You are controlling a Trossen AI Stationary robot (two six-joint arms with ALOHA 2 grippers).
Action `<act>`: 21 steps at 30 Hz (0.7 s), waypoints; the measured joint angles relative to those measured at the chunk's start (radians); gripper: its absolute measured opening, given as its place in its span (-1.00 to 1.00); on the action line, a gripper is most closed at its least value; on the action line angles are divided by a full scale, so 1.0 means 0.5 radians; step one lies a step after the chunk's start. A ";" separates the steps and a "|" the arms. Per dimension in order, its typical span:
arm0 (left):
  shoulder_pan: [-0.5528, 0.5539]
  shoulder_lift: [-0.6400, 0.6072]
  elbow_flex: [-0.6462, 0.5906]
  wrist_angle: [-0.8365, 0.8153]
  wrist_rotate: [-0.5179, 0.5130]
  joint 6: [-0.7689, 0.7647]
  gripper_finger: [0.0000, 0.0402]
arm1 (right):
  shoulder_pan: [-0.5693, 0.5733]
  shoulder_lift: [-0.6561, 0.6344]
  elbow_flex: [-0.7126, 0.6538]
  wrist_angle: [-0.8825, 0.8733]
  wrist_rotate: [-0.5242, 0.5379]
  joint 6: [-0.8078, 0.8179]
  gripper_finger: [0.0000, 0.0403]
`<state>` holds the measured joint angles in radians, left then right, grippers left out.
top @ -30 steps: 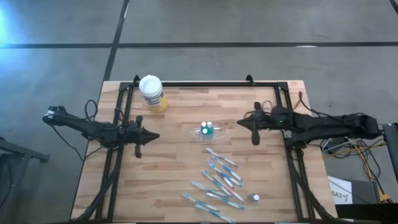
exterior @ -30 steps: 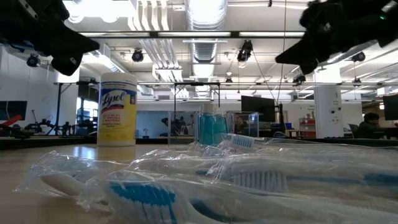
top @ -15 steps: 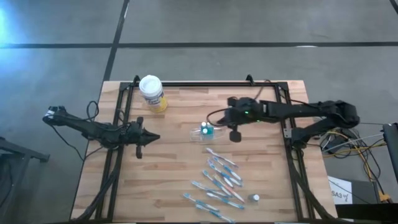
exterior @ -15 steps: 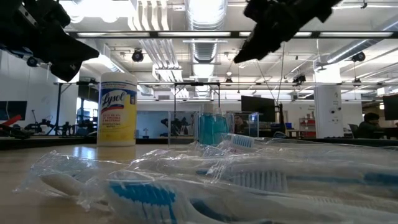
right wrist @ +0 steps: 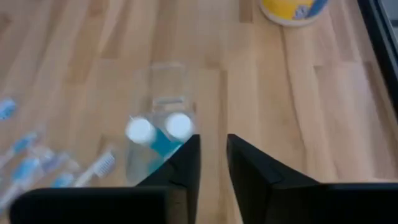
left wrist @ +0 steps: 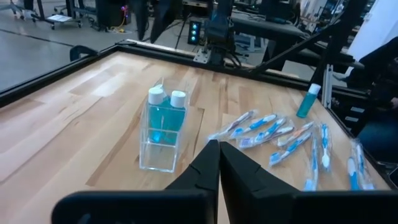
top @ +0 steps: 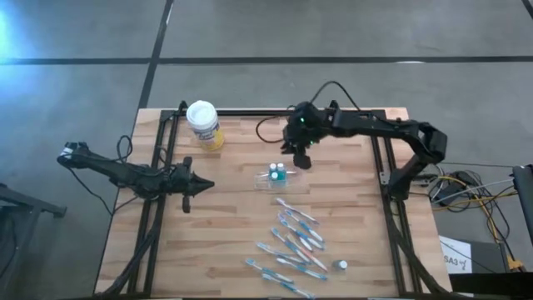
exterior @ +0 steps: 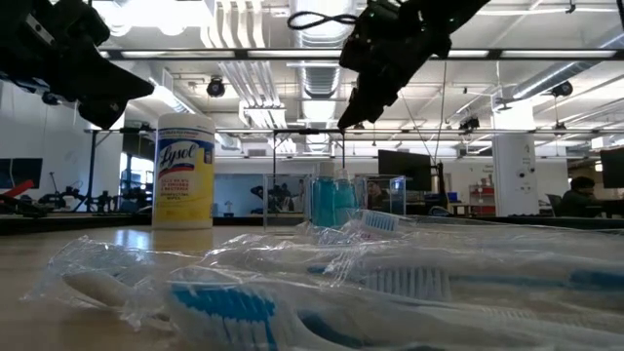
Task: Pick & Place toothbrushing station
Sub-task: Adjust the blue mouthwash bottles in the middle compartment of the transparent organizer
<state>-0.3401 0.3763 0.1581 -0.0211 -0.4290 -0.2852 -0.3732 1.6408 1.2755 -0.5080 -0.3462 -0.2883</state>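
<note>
— Near the middle of the wooden surface [top: 233, 242], what stands there?

— A clear plastic holder [top: 276, 178] with three white-capped tubes of blue liquid [left wrist: 163, 117], upright. Just beyond it toward the front lie the wrapped blue-and-white toothbrushes [top: 293, 242] in a loose scatter, and one more small tube [top: 341, 265] sits apart at their right end.

— And the right gripper [top: 301, 156]?

— It hangs above the surface just behind the holder, touching nothing; its jaws stand a little apart and hold nothing.

— The left gripper [top: 197, 184]?

— It waits over the surface's left side, well apart from the holder, jaws closed together and empty.

— Anything else?

— A yellow canister with a white lid [top: 203, 124] stands at the back left.
</note>
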 joint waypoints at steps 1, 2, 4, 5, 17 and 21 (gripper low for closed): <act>0.000 0.000 0.000 -0.006 0.000 0.001 -0.94 | -0.008 0.037 0.056 -0.083 0.000 -0.070 -0.55; 0.001 0.000 0.000 -0.014 0.000 0.001 -0.95 | -0.010 0.076 0.111 -0.166 -0.002 -0.149 -0.49; 0.001 0.000 0.000 -0.030 0.000 0.001 -0.96 | -0.006 0.165 0.211 -0.327 -0.015 -0.285 -0.39; 0.000 0.000 0.000 -0.038 0.001 0.003 -0.96 | -0.004 0.212 0.262 -0.387 -0.030 -0.315 -0.33; 0.001 0.000 -0.020 -0.029 0.001 -0.008 -0.90 | -0.195 0.481 0.523 -0.595 -0.533 -0.368 0.16; 0.000 0.000 -0.063 -0.027 0.002 -0.007 -0.92 | -0.193 0.537 0.519 -0.578 -0.524 -0.374 0.23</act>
<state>-0.3398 0.3762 0.1265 -0.0347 -0.4282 -0.2888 -0.4694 1.9092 1.5349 -0.7972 -0.6083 -0.4755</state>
